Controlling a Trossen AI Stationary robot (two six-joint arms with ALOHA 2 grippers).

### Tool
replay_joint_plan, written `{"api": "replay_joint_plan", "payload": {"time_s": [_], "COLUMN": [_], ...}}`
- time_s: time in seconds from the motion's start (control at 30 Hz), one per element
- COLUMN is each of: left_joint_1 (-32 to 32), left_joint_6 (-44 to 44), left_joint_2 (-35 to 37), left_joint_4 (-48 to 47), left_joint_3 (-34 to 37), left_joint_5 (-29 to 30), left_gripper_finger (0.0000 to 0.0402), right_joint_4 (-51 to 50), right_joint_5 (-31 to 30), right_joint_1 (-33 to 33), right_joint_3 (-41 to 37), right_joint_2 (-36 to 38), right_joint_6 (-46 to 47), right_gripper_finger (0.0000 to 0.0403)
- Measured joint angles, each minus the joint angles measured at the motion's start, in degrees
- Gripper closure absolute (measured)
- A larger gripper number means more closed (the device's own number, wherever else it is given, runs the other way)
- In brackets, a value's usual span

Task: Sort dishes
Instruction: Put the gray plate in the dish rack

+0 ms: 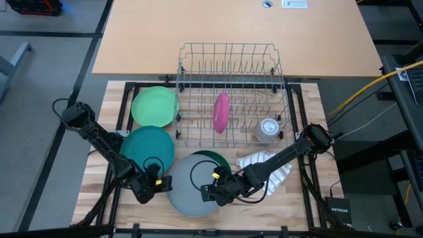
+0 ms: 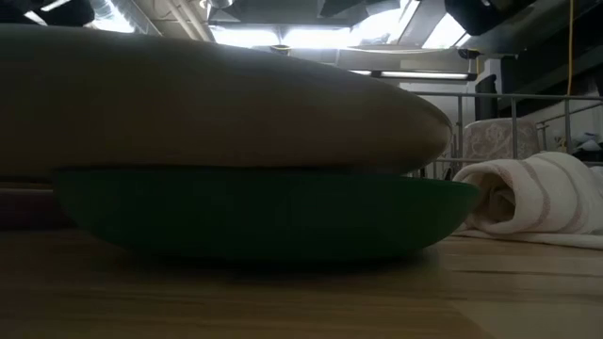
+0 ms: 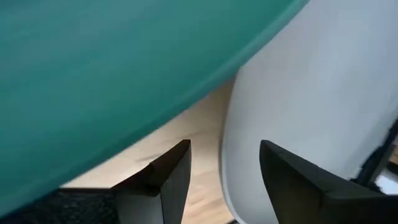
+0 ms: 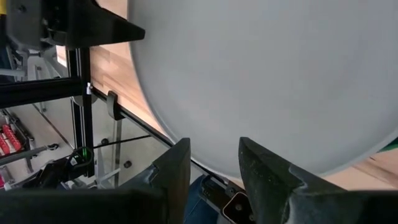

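Note:
A grey plate lies near the table's front edge, its far right part resting on a dark green bowl; the low view shows the grey plate lying on the bowl. To its left lies a teal plate, and beyond that a light green plate. A pink plate stands on edge in the wire rack. My left gripper is open at the grey plate's left rim, one finger over the plate and one over bare wood. My right gripper is open over the plate's right part. My left gripper comes slanting down from the table's left, its fingers astride the grey plate's left rim; I cannot tell whether they touch it. My right gripper slants down from the right over the plate's face; I cannot tell whether its fingertips touch it.
A rolled white cloth with stripes lies right of the dark green bowl. A clear glass cup sits in the rack's near right corner. The teal plate is close beside my left gripper. The table's front edge is just in front of both grippers.

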State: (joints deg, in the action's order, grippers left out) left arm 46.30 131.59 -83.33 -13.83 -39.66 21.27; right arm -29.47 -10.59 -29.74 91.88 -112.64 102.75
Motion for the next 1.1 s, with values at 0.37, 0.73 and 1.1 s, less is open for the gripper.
{"api": "replay_joint_plan", "payload": {"time_s": [0.37,0.73,1.1], "left_joint_1": [-0.3,0.2,0.2], "left_joint_6": [-7.4,-12.6,-28.2], "left_joint_2": [0.0,0.1,0.0], "left_joint_4": [-0.5,1.8,2.3], "left_joint_3": [0.0,-0.1,-5.3], "left_joint_5": [-0.3,-0.1,8.8], "left_gripper_finger": [0.0365,0.0397,0.0399], "right_joint_4": [0.3,4.8,9.3], "right_joint_5": [-1.1,-2.0,-3.0], "right_joint_1": [0.0,0.0,-0.1], "right_joint_3": [0.0,0.0,0.0], "right_joint_2": [0.0,0.0,0.0], "right_joint_6": [-0.8,-4.0,-2.9], "right_gripper_finger": [0.0262,0.0262,0.0262]}}
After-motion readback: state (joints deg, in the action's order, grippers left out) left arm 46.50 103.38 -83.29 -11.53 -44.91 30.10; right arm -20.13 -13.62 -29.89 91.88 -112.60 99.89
